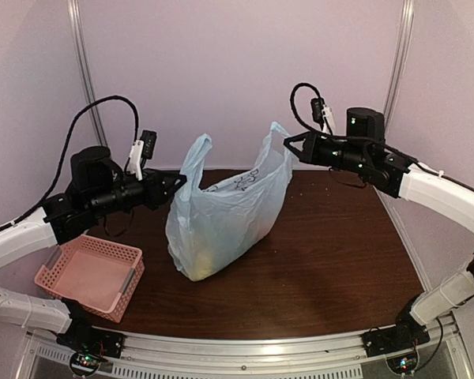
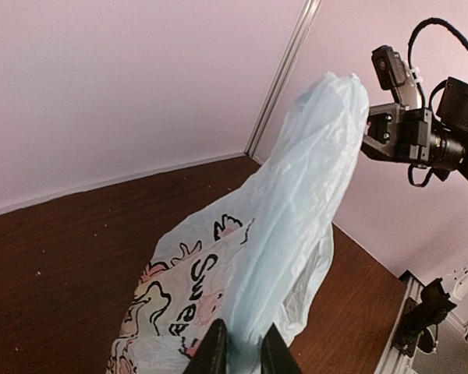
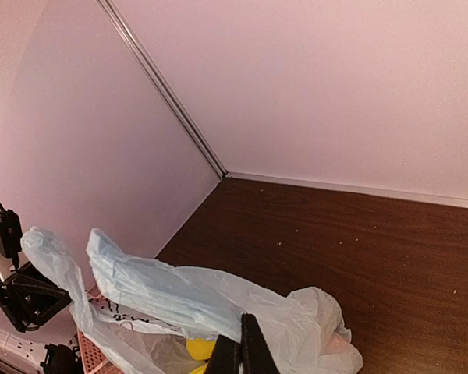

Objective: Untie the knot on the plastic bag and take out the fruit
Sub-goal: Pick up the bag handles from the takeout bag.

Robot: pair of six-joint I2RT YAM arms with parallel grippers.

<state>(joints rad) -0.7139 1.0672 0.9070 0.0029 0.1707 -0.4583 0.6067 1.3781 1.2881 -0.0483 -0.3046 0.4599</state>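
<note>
From above, the plastic bag [image 1: 221, 213] stood mid-table [image 1: 332, 253], its two handle loops raised and apart. The left gripper [image 1: 178, 183] met its edge at 9 o'clock, and the right gripper [image 1: 288, 144] held the loop at 1 o'clock. Yellow fruit [image 1: 199, 264] showed through the film at 6 o'clock, and a pink basket [image 1: 87, 272] lay toward 8 o'clock. In the left wrist view, the fingers [image 2: 212, 351] sat narrowly apart, closed on a strip of bag. In the right wrist view, the fingers [image 3: 253, 354] were pressed together on the other strip, with fruit at their 9 o'clock.
</note>
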